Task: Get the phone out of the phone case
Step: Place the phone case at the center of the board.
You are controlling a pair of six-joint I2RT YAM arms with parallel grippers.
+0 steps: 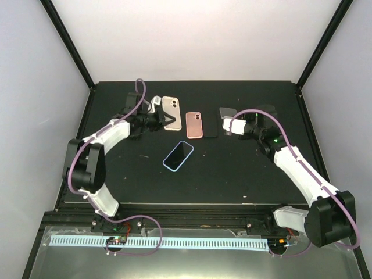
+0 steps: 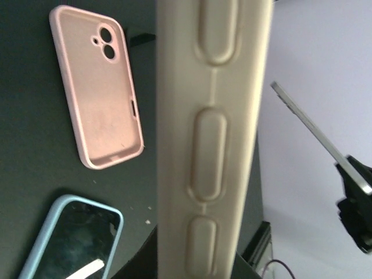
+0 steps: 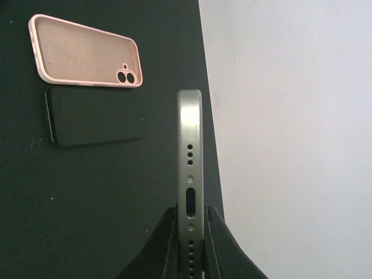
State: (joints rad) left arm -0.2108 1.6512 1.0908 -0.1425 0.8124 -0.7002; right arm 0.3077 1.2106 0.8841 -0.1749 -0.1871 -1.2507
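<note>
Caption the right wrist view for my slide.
Fingers pinch a silver phone edge-on; pink case and black phone lie beyond.

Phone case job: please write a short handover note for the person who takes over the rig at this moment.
Left gripper: shut on the beige case, which looks empty.
Right gripper: shut on the silver phone, bare, no case on it.
On the table: the empty pink case, the black phone beside it, and nearer the arms a phone inside the blue case.
Done: silver phone and beige case are apart.
Left: probably set both down, then free the phone in the blue case.
</note>
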